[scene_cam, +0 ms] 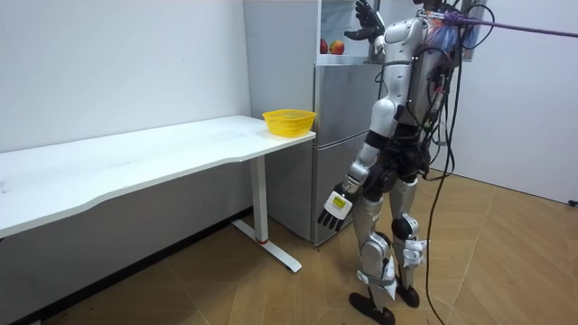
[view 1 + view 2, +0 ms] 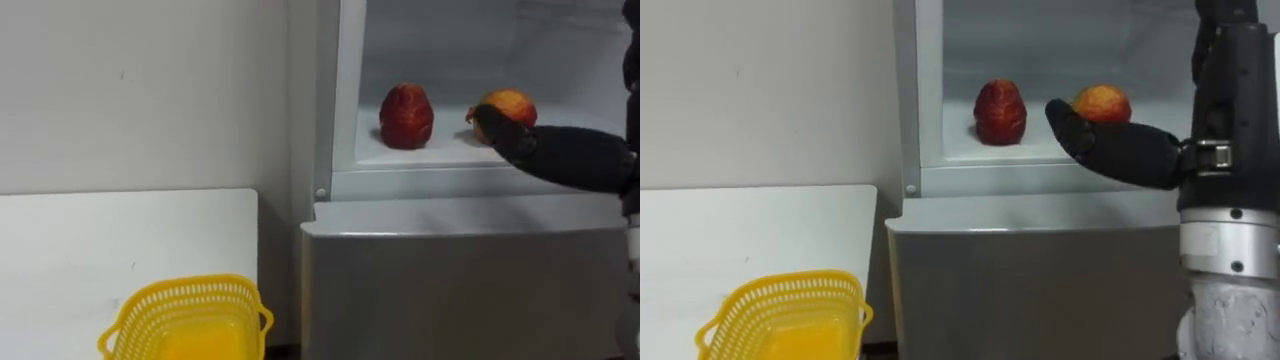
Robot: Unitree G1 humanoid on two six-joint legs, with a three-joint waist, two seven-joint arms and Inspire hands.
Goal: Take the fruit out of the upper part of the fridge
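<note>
In the left eye view, a dark red ribbed fruit [image 2: 406, 116] and a round orange-red fruit [image 2: 508, 104] sit near the front edge of the white upper fridge shelf [image 2: 445, 150]. Our right hand [image 2: 540, 150] is just before the orange one. The room view shows its fingers spread, and the left hand [image 1: 335, 206] hanging relaxed. Judging by the right eye view, we should reach deeper around the fruit before closing.

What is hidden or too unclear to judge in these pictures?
- Eye views: the right hand covers the lower part of the orange fruit; touch cannot be told.
- Eye views: the top edge cuts off the upper part of the fridge.
- Eye views: the bottom edge cuts off the basket.
- Room view: the red fruit and the orange one too small to name.
</note>
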